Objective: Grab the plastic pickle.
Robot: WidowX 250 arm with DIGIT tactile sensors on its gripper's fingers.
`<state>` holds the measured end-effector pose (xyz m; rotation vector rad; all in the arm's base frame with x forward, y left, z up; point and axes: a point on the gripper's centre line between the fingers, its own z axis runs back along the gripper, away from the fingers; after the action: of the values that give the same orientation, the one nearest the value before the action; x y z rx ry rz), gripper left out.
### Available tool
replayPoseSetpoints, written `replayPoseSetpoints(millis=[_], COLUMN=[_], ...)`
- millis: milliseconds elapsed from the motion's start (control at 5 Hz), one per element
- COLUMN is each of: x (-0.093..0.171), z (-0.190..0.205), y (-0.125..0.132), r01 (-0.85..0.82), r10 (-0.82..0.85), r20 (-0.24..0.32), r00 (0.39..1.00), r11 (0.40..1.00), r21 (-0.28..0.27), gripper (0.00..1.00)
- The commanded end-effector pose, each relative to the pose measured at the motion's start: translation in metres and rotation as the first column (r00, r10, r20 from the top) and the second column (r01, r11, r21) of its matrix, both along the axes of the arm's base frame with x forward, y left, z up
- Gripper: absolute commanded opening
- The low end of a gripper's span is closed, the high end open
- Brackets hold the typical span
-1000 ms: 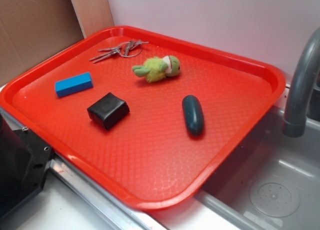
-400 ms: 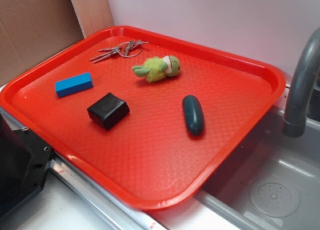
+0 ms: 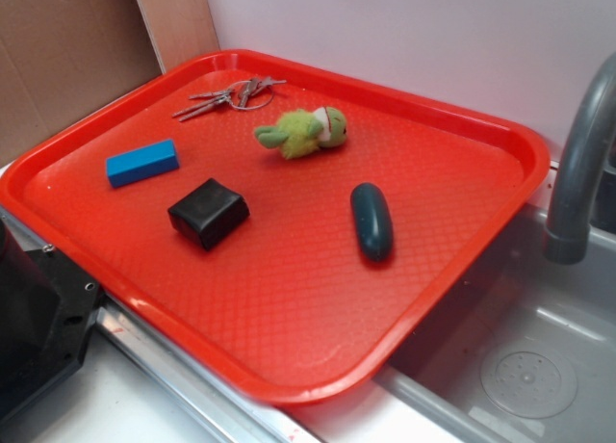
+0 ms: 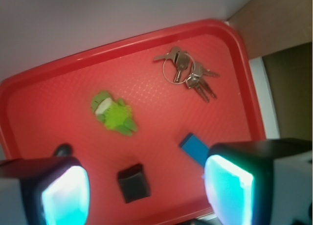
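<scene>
— Wrist view: how are the fingers [image 4: 66, 193] looking?
— The gripper [image 4: 146, 191] is hanging wide apart above the red tray [image 3: 452, 270], gripping nothing, touching nothing.
— And the pickle [image 3: 372, 221]?
— Smooth, dark teal, lying flat on the tray's right side, well apart from the black block [image 3: 208, 212].

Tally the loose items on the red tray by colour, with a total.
Green: 2 (plastic pickle, plush toy)
Blue: 1 (blue block)
Black: 1 (black block)
Silver: 1 (bunch of keys)
Total: 5
</scene>
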<state>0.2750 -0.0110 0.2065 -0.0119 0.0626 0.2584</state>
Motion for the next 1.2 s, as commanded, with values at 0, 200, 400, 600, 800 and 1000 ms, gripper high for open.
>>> replayPoseSetpoints(millis=[0, 200, 400, 600, 800, 1000], x=[-0.027, -0.046, -0.047, -0.047, -0.047, -0.077], z=[0.020, 0.025, 0.015, 0.015, 0.015, -0.003], y=[-0.082, -0.111, -0.138, -0.138, -0.138, -0.087], r01=[0.086, 0.162, 0.259, 0.259, 0.259, 0.051], r10=[-0.079, -0.151, -0.255, -0.255, -0.255, -0.039], r20=[0.131, 0.153, 0.125, 0.125, 0.125, 0.120], r00=[0.988, 0.977, 0.959, 0.959, 0.959, 0.992], r11=[0.995, 0.985, 0.965, 0.965, 0.965, 0.993], r21=[-0.043, -0.059, -0.022, -0.022, -0.022, -0.103], gripper=[1.00, 1.00, 1.00, 1.00, 1.00, 1.00])
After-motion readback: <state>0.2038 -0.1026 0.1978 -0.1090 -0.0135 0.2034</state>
